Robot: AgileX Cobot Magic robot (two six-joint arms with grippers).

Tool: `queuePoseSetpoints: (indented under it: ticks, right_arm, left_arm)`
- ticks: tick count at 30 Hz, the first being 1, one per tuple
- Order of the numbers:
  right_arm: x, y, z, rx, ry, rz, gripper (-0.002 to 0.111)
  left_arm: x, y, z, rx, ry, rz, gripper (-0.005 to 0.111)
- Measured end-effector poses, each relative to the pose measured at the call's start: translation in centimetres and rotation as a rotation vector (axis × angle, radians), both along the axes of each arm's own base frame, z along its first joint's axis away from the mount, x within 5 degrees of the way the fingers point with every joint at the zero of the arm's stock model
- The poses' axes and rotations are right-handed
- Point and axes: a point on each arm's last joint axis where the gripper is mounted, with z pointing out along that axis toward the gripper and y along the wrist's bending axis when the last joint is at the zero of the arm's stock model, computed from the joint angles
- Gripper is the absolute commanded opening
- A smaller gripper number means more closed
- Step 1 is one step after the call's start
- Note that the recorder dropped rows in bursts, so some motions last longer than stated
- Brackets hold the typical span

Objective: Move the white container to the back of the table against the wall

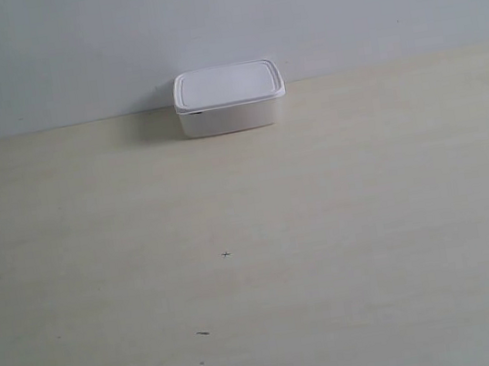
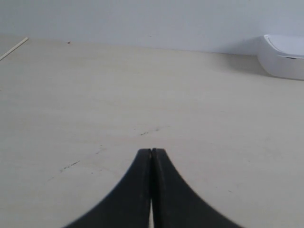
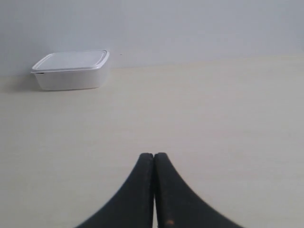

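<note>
The white container [image 1: 229, 99] stands with its lid on at the back of the table [image 1: 257, 264], right against the pale grey-blue wall [image 1: 220, 21]. It also shows in the left wrist view, the white container [image 2: 284, 57], and in the right wrist view, the white container [image 3: 71, 70], far from both grippers. My left gripper [image 2: 152, 151] is shut with nothing between its black fingers. Over bare table, my right gripper [image 3: 154, 155] is shut and empty too. Neither arm appears in the exterior view.
A few small dark specks [image 1: 226, 255] mark the table. A thin pale stick or edge [image 2: 13, 49] lies at the far corner in the left wrist view.
</note>
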Motion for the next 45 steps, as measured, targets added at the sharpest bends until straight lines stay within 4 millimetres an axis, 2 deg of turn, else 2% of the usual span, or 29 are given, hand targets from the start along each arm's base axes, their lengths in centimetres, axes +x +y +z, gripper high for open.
queuePoseSetpoints:
  ticks: [13, 45]
  right_arm:
    - [0.04, -0.82, -0.04, 0.023, 0.006, -0.098, 0.0]
    - [0.1, -0.89, 0.23, 0.021, -0.025, -0.105, 0.0]
  left_arm:
    - [0.0, 0.0, 0.0, 0.0, 0.0, 0.0, 0.0]
    - [0.0, 0.0, 0.0, 0.0, 0.0, 0.0, 0.0]
